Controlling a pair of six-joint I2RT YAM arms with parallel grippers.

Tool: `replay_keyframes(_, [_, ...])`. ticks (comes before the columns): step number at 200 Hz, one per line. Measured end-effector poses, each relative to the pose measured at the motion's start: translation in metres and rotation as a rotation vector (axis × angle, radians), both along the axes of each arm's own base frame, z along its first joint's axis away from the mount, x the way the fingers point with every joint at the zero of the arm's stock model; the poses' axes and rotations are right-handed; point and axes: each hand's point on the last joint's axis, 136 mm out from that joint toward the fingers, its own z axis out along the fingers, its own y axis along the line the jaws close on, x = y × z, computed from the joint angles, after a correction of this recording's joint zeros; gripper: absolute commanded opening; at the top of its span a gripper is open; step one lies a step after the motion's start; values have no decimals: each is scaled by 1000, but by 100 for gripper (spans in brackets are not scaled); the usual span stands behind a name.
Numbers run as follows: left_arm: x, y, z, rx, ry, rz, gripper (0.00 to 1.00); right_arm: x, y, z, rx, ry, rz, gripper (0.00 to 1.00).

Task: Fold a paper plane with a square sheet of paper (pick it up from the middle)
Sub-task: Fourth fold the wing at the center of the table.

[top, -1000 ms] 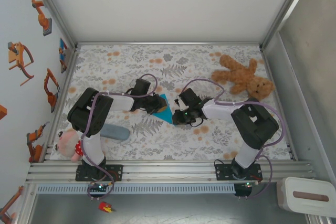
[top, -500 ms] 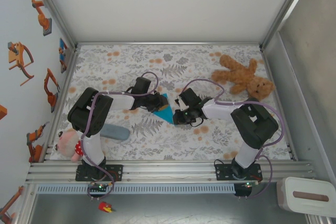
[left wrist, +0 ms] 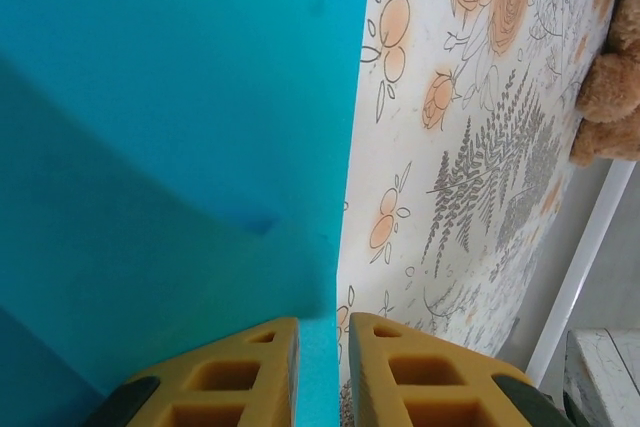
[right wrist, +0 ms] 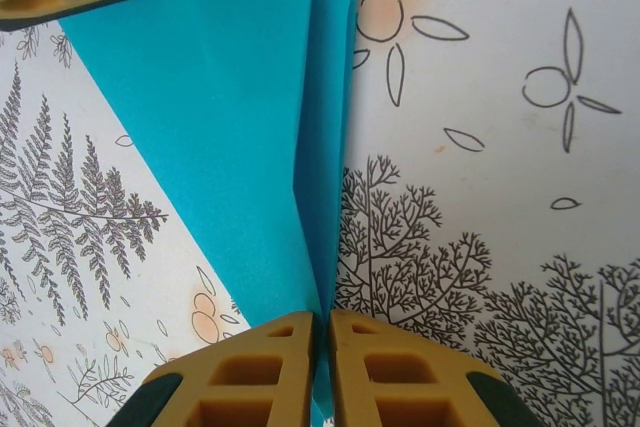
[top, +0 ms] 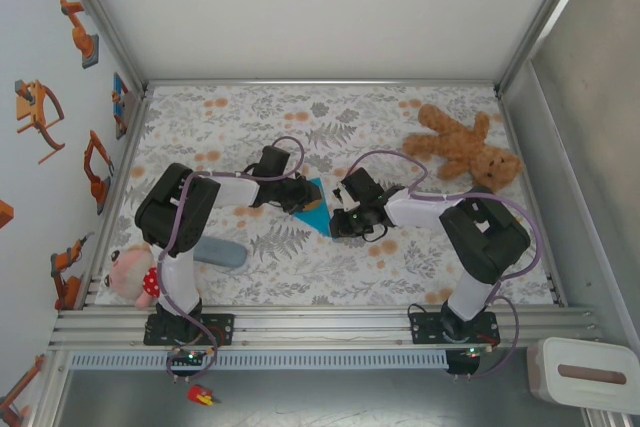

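Paper: one turquoise sheet (top: 316, 205), partly folded, is lying at mid-table between the two grippers.
Grippers: two; the left gripper (left wrist: 322, 332) is part open at the sheet's edge, the right gripper (right wrist: 322, 322) pinched on its folded tip.
Right wrist view: a lengthwise crease is shown; overhead, a small blue wedge.
Arms: both are bent inward, low over the floral table (top: 300, 117).
Surroundings: one teddy bear (top: 462, 150), one grey-blue case (top: 218, 252), one doll (top: 130, 275).

We are seeing the paper (top: 315, 210) lying on the table (top: 250, 117), between left gripper (top: 299, 197) and right gripper (top: 338, 220). Teddy bear (top: 465, 147) is lying back right; case (top: 218, 252) and doll (top: 130, 274) are lying front left.
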Motion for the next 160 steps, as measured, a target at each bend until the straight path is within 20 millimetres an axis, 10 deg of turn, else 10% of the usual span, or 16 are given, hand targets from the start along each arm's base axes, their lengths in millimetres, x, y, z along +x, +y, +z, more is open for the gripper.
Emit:
replay_keyframes(94, [1, -1, -3, 21, 17, -11, 19, 6, -5, 27, 7, -69, -42, 33])
replay_keyframes(160, [1, 0, -4, 28, 17, -12, 18, 24, 11, 53, 117, -108, -46, 15])
